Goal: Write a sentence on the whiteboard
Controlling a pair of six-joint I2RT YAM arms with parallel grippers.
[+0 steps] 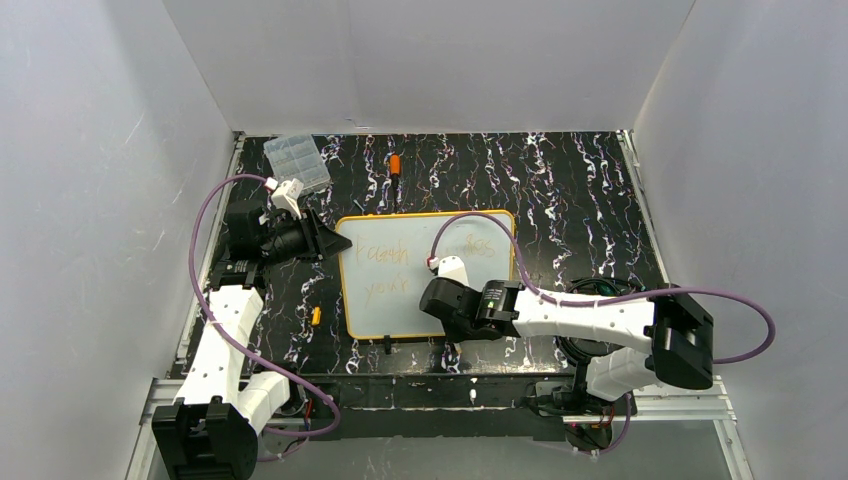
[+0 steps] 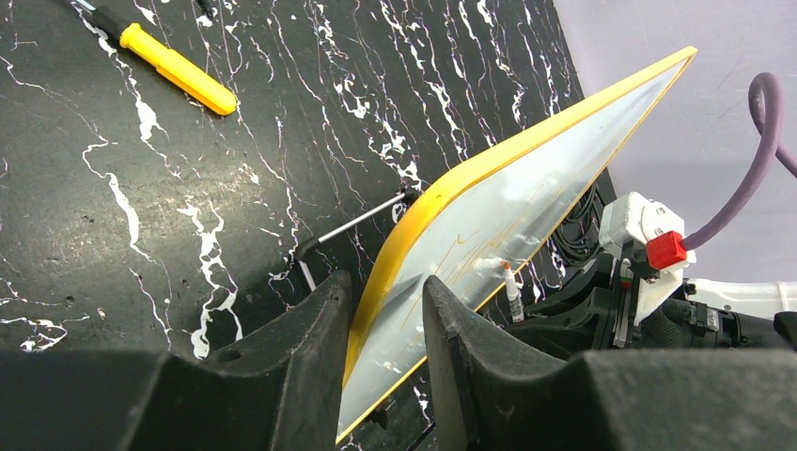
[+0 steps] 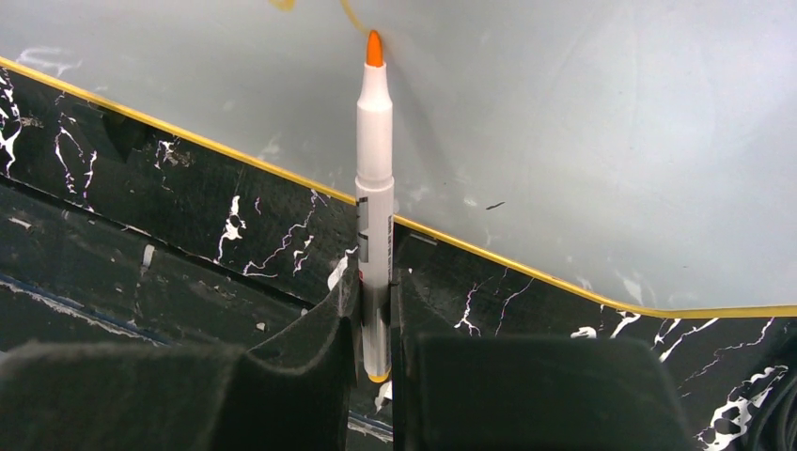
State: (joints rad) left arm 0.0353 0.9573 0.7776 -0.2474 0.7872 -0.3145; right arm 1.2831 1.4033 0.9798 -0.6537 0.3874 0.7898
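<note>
The whiteboard (image 1: 470, 300) with a yellow rim lies mid-table. The sentence (image 1: 385, 255) is faint orange handwriting in two lines, with more strokes at the upper right (image 1: 480, 245). My left gripper (image 1: 335, 243) is at the board's left edge; in the left wrist view its jaws (image 2: 385, 319) close round the yellow rim (image 2: 404, 235). My right gripper (image 1: 440, 300) is over the board's lower middle, shut on a white marker (image 3: 374, 188). The marker's orange tip (image 3: 374, 47) touches the board by an orange stroke. The marker also shows in the left wrist view (image 2: 512, 291).
A clear compartment box (image 1: 297, 162) stands at the back left. An orange pen-like object (image 1: 395, 165) lies behind the board. A small yellow tool (image 1: 316, 316) lies left of the board and shows in the left wrist view (image 2: 179, 68). Black cables (image 1: 600, 290) are coiled at the right. White walls enclose the table.
</note>
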